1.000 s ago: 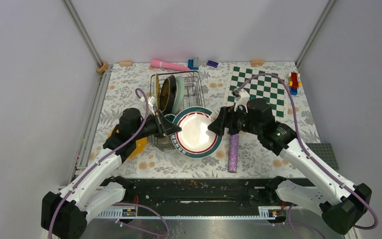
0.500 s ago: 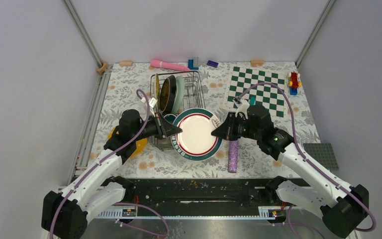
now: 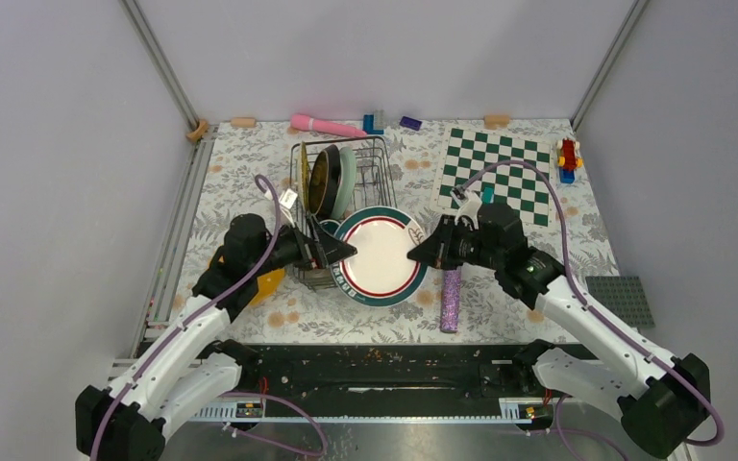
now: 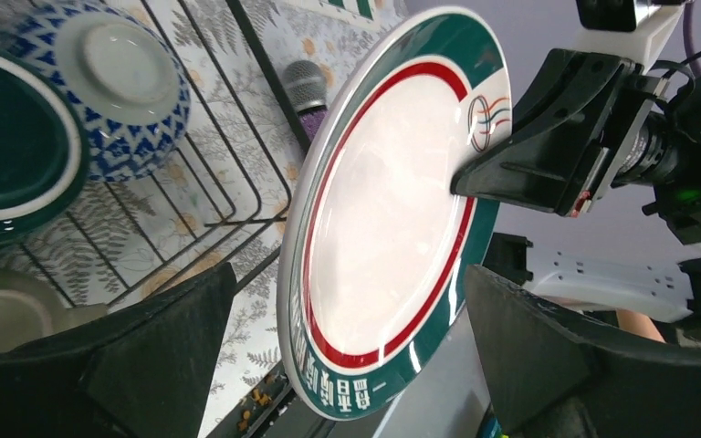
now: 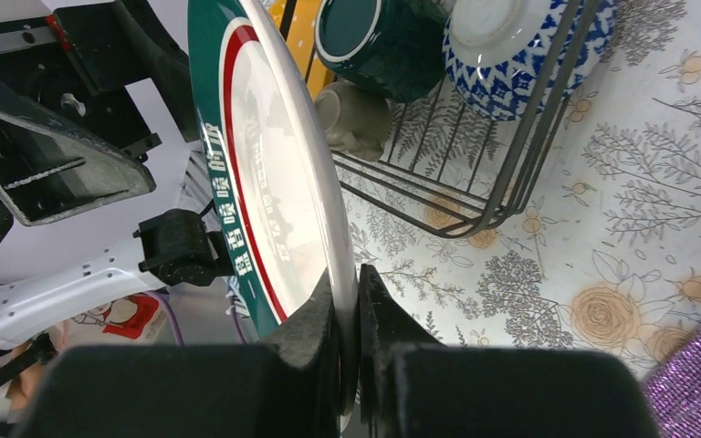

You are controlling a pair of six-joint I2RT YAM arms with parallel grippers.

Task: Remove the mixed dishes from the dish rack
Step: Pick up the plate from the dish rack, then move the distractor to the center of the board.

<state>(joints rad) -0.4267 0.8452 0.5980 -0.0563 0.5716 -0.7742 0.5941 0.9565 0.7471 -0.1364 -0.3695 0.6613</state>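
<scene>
A white plate with a green and red rim hangs tilted in front of the black wire dish rack. My right gripper is shut on its right rim, the edge pinched between both fingers. My left gripper is open, with its fingers apart on either side of the plate's left rim and not touching it. In the rack stand a dark plate and a pale green plate. A patterned bowl, a dark teal mug and a greyish cup also sit inside.
A glittery purple cylinder lies on the table just under my right wrist. A yellow plate lies under my left arm. The chessboard is at the back right, with a toy beside it and a pink object behind the rack.
My right gripper closed on the plate's right rim. Then my left gripper opened and let go of the left rim, and the left arm drew back a little.
</scene>
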